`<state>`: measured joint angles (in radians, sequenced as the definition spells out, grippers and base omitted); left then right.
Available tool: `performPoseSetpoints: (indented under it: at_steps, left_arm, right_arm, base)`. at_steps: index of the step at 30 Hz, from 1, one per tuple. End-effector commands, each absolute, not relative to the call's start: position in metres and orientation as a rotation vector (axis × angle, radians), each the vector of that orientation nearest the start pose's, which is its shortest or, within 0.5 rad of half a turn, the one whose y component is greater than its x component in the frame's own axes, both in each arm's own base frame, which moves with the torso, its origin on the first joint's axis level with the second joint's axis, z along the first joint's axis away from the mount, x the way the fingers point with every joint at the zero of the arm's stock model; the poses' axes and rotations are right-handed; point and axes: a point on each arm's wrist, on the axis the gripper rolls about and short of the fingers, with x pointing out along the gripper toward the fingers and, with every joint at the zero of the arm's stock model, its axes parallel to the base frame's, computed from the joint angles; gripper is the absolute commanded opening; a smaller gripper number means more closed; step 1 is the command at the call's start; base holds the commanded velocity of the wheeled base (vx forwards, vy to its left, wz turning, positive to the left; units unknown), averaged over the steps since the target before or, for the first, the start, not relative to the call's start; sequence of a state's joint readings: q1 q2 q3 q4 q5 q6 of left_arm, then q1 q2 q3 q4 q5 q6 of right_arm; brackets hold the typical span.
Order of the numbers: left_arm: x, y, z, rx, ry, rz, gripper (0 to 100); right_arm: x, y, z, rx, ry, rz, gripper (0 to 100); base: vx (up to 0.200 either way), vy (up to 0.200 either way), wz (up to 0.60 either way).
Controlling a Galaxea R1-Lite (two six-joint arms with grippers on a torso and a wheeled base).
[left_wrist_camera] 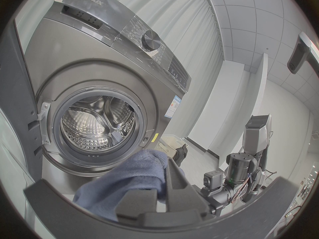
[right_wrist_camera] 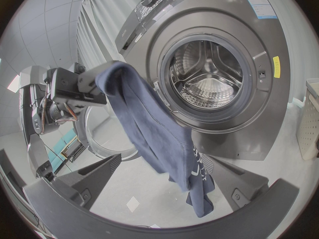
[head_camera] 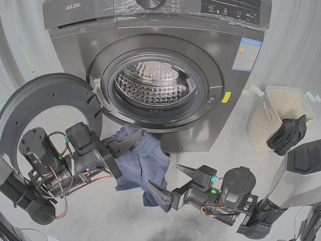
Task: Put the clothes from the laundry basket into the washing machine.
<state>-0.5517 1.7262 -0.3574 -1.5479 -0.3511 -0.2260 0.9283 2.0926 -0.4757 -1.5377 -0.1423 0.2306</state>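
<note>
Right now your left gripper is pinching the top edge of a dark blue garment, its fingers pressing together on a bunched fold of the cloth. The garment is hanging in the air in front of the washing machine, just below the lip of the open drum, and it is draping down in long soft folds toward the floor. You're looking at plain blue cloth, with white print showing near its lower end, where it is narrowing into a twisted tail. Your right gripper is sitting low beside that tail with its fingers spreading wide and gripping nothing; whether they are touching the cloth is hard to tell. The round door is standing swung open on the robot's left. Over on the right, a cream laundry basket is standing on the floor with a black garment hanging over its rim.
</note>
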Motion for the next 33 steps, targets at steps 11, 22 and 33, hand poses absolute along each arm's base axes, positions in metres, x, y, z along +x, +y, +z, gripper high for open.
performPoseSetpoints:
  at_steps: [11,22,33]
  left_arm:
    - [0.21,-0.139,0.163,-0.23,-0.103,-0.922,0]
    - [0.211,-0.139,0.161,-0.227,-0.093,-0.919,0]
    - [0.211,-0.138,0.16,-0.227,-0.09,-0.914,0]
  right_arm:
    - [0.227,0.247,0.056,0.167,0.174,0.686,100]
    - [0.234,0.276,0.047,0.18,0.151,0.776,100]
    - [0.233,0.275,0.063,0.205,0.11,0.789,0]
  base:
    - [0.0,0.0,0.0]
    - [0.0,0.0,0.0]
    - [0.0,0.0,0.0]
